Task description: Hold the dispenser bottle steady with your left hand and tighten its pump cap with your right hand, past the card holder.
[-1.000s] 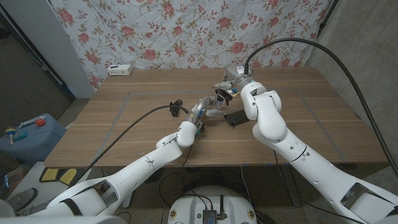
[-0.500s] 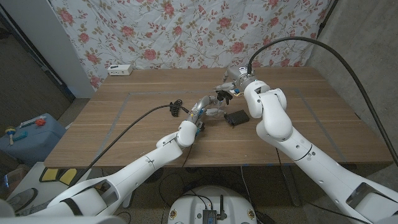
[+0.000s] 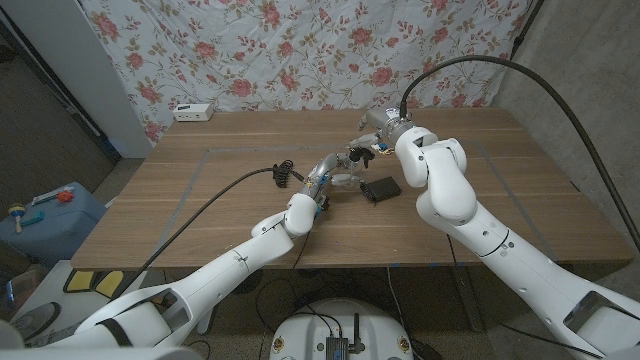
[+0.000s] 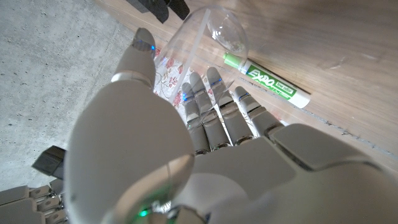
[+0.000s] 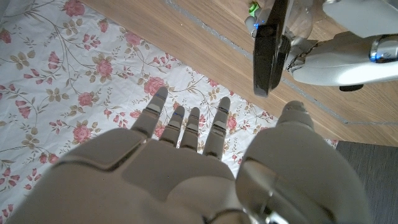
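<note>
The head view looks down from above over both arms onto the wooden table, the floral cloth behind it. The left wrist view sits close behind the left hand, facing past its fingertips at the clear bottle and a green marker. The right wrist view sits close behind the right hand, beyond whose fingertips show the cloth and the same bottle.

The left hand hid most of the clear bottle. The green marker was in full view beyond its fingertips.
</note>
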Tool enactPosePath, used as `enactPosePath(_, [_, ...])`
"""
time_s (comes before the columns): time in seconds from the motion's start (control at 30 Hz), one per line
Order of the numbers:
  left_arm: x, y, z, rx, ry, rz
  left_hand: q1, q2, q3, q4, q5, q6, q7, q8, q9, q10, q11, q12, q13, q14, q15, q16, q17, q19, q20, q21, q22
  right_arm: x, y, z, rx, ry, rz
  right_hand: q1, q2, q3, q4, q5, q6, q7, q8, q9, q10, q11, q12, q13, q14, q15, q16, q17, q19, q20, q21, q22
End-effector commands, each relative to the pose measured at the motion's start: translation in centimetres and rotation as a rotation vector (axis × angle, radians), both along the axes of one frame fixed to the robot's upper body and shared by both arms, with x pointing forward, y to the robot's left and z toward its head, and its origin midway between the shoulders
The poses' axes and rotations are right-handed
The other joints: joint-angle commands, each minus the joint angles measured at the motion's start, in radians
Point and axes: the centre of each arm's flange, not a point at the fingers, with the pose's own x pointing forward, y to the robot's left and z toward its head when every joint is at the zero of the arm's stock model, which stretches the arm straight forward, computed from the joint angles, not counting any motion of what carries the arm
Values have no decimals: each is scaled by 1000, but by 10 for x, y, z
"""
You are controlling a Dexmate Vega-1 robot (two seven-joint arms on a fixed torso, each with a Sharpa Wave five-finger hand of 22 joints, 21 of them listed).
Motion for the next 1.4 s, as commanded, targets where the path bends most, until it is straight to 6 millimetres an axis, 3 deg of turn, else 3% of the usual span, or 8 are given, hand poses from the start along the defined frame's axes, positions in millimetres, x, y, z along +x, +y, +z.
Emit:
enactPosePath(0.03, [-1, 0, -1, 4, 4, -2, -78, 152, 99, 97, 7, 164, -27, 6, 6, 12, -6, 0, 0, 1, -50, 3, 2, -5, -59, 3, 2, -4, 1, -2, -17, 45, -30, 18, 0, 5, -10, 5, -7, -1, 5, 3, -13, -2, -2, 5, -11, 3, 0, -1, -7, -2, 1, 4])
enactPosePath(0.33, [0, 1, -3, 2, 8, 1, -75, 155, 102, 95, 8, 160, -22, 4, 6, 7, -5, -2, 1, -2, -50, 3, 3, -7, -56, 2, 2, -4, -1, -5, -37, 73, -61, 37, 1, 11, -23, 9, -5, 1, 13, 3, -20, -2, 1, 5, -13, 3, 3, -2, -7, -1, 2, 3])
enactPosePath(0.5, [1, 1, -3, 0, 10, -1, -75, 155, 102, 94, 8, 160, -23, 4, 6, 6, -6, -2, 2, -1, -51, 4, 3, -6, -56, 2, 2, -3, -3, -6, -46, 81, -72, 67, -4, 18, -44, 14, -28, -6, 13, 3, -37, -7, 2, 5, -21, 2, 4, -3, -10, 0, 3, 3])
enactPosePath(0.83, [3, 1, -2, -3, 11, 0, -76, 156, 103, 94, 8, 159, -22, 4, 6, 5, -5, -2, 2, -1, -50, 4, 3, -6, -56, 3, 2, 0, -6, -7, -55, 92, -91, 92, -5, 25, -60, 19, -27, -9, 20, 3, -46, -6, 4, 5, -27, 3, 6, -4, -13, -2, 3, 3])
enactPosePath(0.93, [4, 0, -2, -2, 10, 0, -76, 156, 104, 94, 8, 159, -22, 4, 6, 4, -4, -2, 3, -2, -48, 3, 3, -7, -56, 2, 2, 1, -7, -8, -53, 86, -100, 99, -4, 28, -66, 23, 31, -5, 46, 4, -39, -6, 11, 5, -25, 2, 11, -3, -12, -4, 6, 3])
enactPosePath(1.23, [4, -2, -1, -1, 8, -3, -77, 155, 104, 94, 8, 159, -23, 4, 6, 9, -5, 0, 3, -2, -49, 3, 2, -6, -55, 3, 2, 5, -6, -12, -30, 80, -108, 72, 3, 20, -57, 24, 178, -1, 98, 5, 12, -3, 31, 5, 3, -10, 29, 3, 11, -11, 13, 4])
enactPosePath(1.4, [4, -2, -1, -1, 9, -3, -77, 157, 104, 93, 8, 160, -22, 4, 6, 8, -5, -1, 4, -2, -50, 4, 3, -7, -54, 3, 2, 7, -3, -14, -16, 83, -102, 68, 3, 19, -57, 24, 214, 1, 110, 4, 28, -3, 35, 4, 13, -15, 32, 3, 18, -15, 14, 4])
